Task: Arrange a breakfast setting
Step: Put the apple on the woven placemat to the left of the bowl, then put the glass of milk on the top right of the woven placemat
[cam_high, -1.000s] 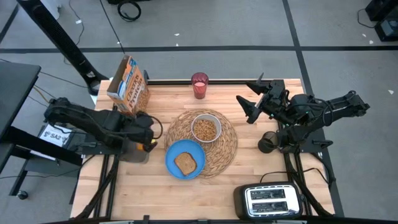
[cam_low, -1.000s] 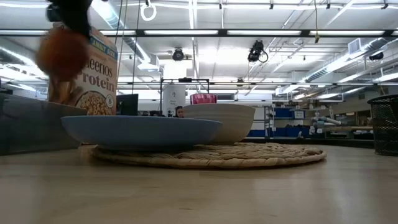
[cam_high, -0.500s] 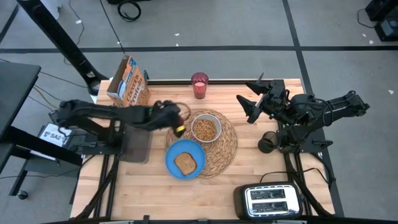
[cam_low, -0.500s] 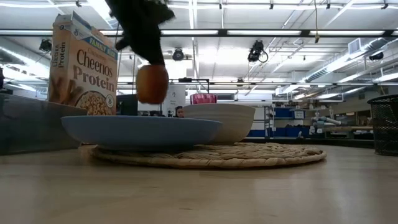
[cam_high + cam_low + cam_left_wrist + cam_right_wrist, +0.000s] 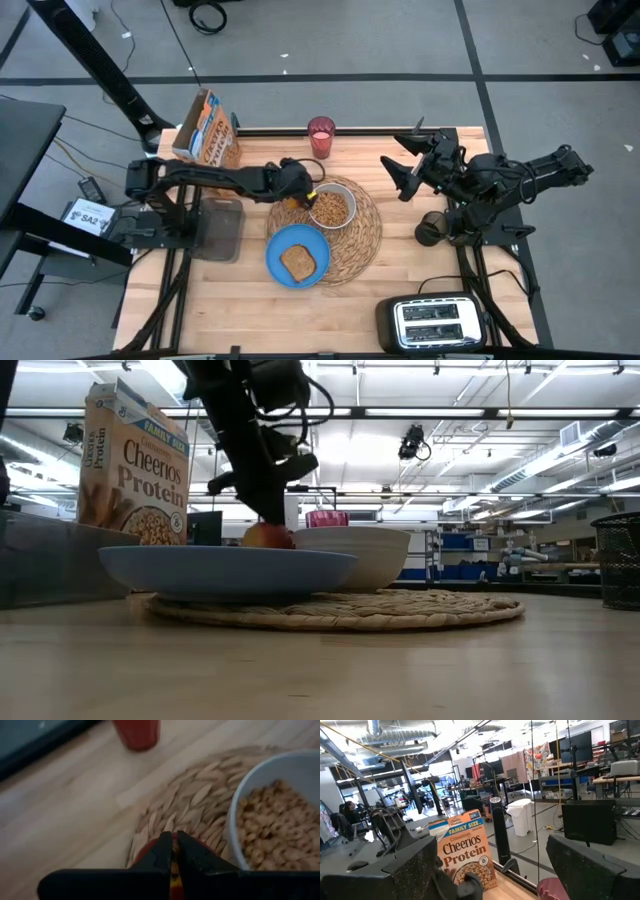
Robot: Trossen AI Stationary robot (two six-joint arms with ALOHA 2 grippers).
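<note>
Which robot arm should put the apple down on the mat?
The left one. Its tool is shut on the red apple, low over the straw placemat beside the white bowl. The right tool hangs open, off the mat's other side.

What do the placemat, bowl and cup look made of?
Placemat: woven straw or similar fibre, matte; leaf-shaped braided strands show in the left wrist view. Bowl: smooth white, probably ceramic or hard plastic; the look leaves it open. Cup: translucent red, likely plastic.
</note>
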